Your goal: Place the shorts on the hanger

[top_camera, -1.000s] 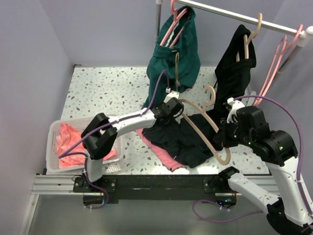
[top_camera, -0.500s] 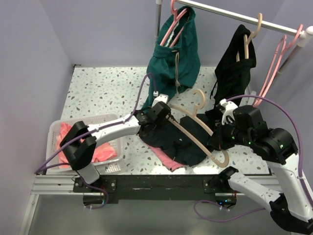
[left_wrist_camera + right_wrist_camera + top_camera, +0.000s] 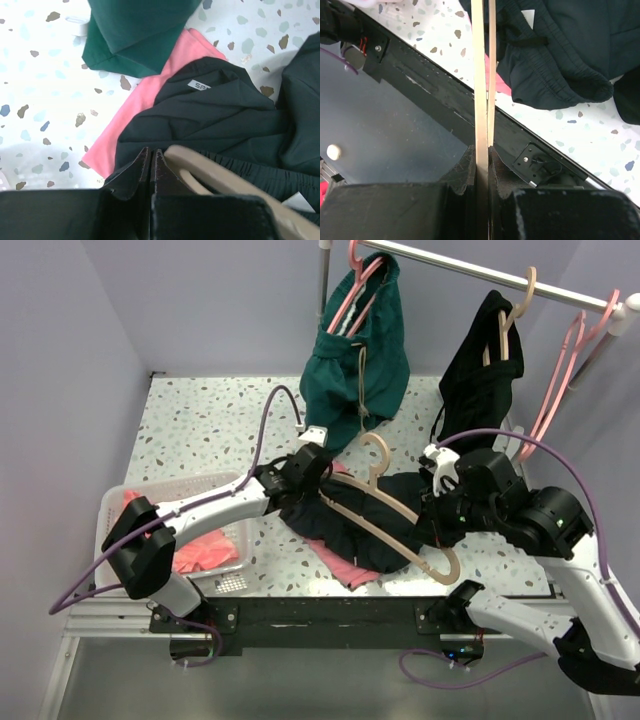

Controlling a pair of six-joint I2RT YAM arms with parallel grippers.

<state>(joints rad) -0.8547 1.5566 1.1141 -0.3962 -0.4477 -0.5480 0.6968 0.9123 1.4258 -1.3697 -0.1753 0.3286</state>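
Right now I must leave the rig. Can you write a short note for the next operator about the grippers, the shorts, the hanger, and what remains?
Left gripper: shut, apparently on the edge of the shorts.
Right gripper: shut on the hanger.
The shorts lie crumpled on the table, partly over a pink cloth. The hanger lies across them, hook toward the far side.
Done: both things are gripped and together.
Left: get the shorts onto the hanger. I cannot tell whether it is already inside the waistband.
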